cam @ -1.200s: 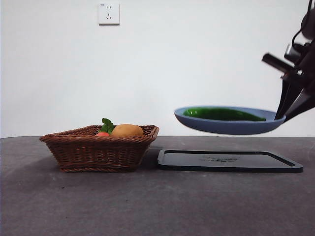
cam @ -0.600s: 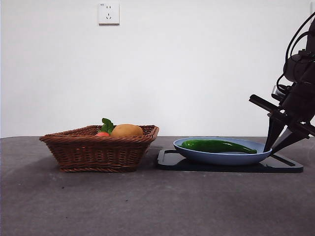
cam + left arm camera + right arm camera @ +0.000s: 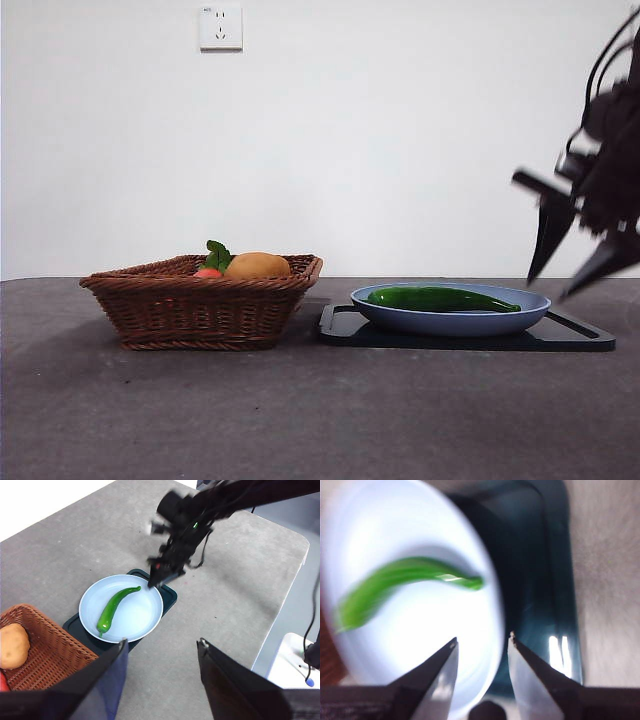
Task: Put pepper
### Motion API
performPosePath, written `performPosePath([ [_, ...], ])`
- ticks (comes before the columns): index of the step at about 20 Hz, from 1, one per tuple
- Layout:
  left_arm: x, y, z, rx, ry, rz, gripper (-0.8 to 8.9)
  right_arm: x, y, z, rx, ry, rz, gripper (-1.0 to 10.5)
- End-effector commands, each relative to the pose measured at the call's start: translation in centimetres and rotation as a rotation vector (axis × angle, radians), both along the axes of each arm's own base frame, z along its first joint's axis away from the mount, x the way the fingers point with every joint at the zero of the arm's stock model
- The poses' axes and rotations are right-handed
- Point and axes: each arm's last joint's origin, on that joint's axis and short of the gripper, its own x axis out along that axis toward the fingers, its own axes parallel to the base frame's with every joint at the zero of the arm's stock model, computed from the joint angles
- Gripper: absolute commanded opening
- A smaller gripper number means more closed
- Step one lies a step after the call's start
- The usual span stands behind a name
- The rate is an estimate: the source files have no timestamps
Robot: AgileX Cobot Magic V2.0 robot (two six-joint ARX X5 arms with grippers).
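Right gripper (image 3: 578, 270) jaws spread, empty, above plate's edge | left gripper (image 3: 160, 647) spread, well apart | long glossy green pepper (image 3: 442, 298) lies in round pale-blue plate (image 3: 450, 320) on flat black tray (image 3: 580, 338)

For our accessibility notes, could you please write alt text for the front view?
A long glossy green pepper lies on a shallow blue plate resting on a flat black tray, with the right gripper open just above the plate's edge. Beside the tray stands a brown wicker basket of fruit.
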Motion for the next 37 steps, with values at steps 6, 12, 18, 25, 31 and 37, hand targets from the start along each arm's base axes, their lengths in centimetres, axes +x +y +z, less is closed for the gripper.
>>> performPosePath([
  [6,-0.1,-0.2,0.3,0.005,0.003,-0.008,2.45,-9.2,1.4,12.4,-0.082,-0.241,0.221,1.8],
  [12,-0.2,-0.1,0.0,0.026,0.025,-0.009,2.43,-19.3,4.0,17.8,-0.084,-0.359,0.409,1.5],
  [18,-0.5,0.2,-0.5,0.070,0.074,-0.009,-0.01,-24.3,4.5,18.9,-0.092,-0.399,0.575,0.1],
  [25,-0.4,0.1,-0.4,0.057,0.062,-0.009,0.08,-24.5,4.5,19.0,-0.081,-0.390,0.543,0.1],
  [31,-0.4,0.1,-0.3,0.053,0.057,-0.009,0.08,-24.5,4.5,19.0,-0.080,-0.391,0.544,0.1],
  [37,0.2,0.5,0.2,0.068,-0.035,0.085,0.08,-24.5,4.5,19.0,-0.081,-0.391,0.543,0.1],
])
